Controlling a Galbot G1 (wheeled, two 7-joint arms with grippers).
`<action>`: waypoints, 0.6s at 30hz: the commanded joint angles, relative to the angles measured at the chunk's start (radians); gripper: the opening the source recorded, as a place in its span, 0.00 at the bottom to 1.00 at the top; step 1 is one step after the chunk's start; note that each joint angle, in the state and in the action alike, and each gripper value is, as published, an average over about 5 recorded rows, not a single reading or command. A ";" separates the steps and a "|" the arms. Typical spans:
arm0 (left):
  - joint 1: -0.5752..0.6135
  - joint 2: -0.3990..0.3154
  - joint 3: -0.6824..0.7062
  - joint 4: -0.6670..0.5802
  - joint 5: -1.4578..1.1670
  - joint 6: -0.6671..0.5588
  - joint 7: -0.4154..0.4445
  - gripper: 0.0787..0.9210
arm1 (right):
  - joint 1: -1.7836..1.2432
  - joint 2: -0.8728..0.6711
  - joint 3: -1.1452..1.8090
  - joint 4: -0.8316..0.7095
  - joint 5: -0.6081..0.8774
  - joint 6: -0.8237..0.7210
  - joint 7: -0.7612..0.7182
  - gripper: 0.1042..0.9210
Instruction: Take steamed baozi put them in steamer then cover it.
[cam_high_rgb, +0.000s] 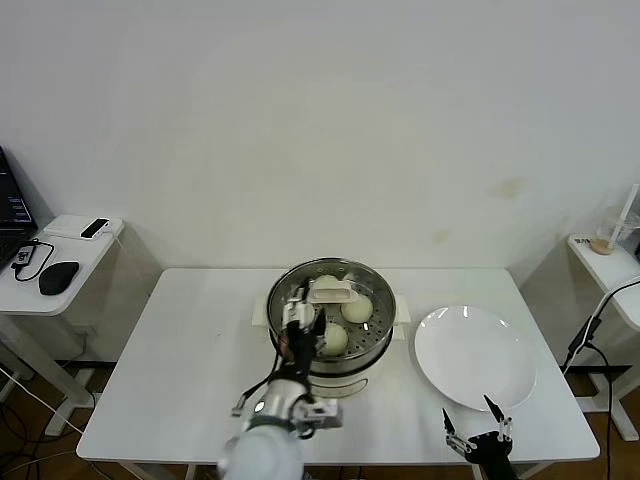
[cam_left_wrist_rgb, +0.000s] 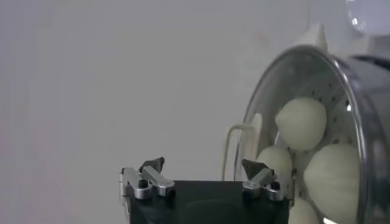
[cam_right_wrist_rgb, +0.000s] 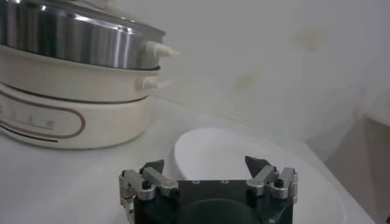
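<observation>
The left pincer (cam_high_rgb: 296, 322) is seen released, its fingers spread apart and grasping nothing, at the near left edge of the steamer (cam_high_rgb: 375, 345), which stands in the middle of the tabletop (cam_high_rgb: 190, 350) with the buns (cam_high_rgb: 357, 309) inside and the glass cover (cam_high_rgb: 332, 291) laid over them. Since the pincer is close to the cover's rim, the cover could be knocked askew or dragged off if the arm were drawn away carelessly, and its seating cannot be confirmed. To the right, the plate (cam_high_rgb: 475, 355) lies bare, and the right pincer (cam_high_rgb: 480, 440) is parked, spread and unladen, at the tabletop's near edge.
</observation>
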 joint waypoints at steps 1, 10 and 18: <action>0.366 0.043 -0.547 -0.077 -1.045 -0.596 -0.364 0.88 | -0.015 -0.017 -0.015 -0.003 0.023 0.003 -0.002 0.88; 0.587 0.068 -0.643 -0.017 -1.419 -0.620 -0.320 0.88 | -0.076 -0.071 -0.040 0.050 0.177 -0.003 0.021 0.88; 0.651 0.030 -0.593 0.012 -1.389 -0.633 -0.318 0.88 | -0.161 -0.133 -0.039 0.141 0.258 -0.062 0.077 0.88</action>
